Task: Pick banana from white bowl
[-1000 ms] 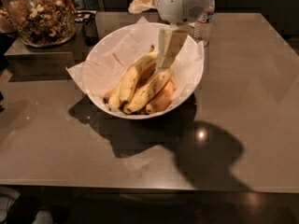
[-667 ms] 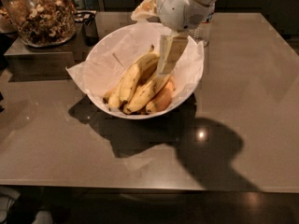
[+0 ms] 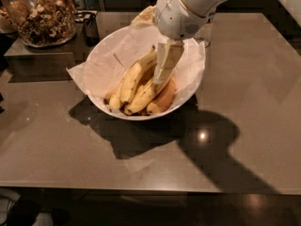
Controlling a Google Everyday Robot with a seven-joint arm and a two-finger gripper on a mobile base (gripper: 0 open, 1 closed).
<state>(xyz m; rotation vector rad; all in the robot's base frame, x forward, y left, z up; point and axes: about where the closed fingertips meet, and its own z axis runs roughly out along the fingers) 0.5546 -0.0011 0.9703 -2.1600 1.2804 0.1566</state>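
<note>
The white bowl [image 3: 106,108], lined with crinkled white paper, stands on the brown table and holds several bananas. The longest curved yellow banana [image 3: 133,78] lies at the middle of the bunch, its upper end pointing to the back right. Shorter bananas [image 3: 141,99] lie beside and below it, and a peach-orange fruit [image 3: 164,100] lies at the right. My gripper [image 3: 161,77] reaches down from the white arm into the bowl. Its tip is at the right side of the bunch, against the bananas. It hides part of the fruit behind it.
A large glass jar [image 3: 41,14] of mixed snacks stands on a raised block at the back left. A small dark cup [image 3: 90,28] stands next to it. The brown table [image 3: 244,102] stretches to the right and front of the bowl. The arm's shadow falls there.
The arm has come down a little and shifted slightly left, so the gripper sits deeper among the bananas. The bowl and fruit have not moved.
</note>
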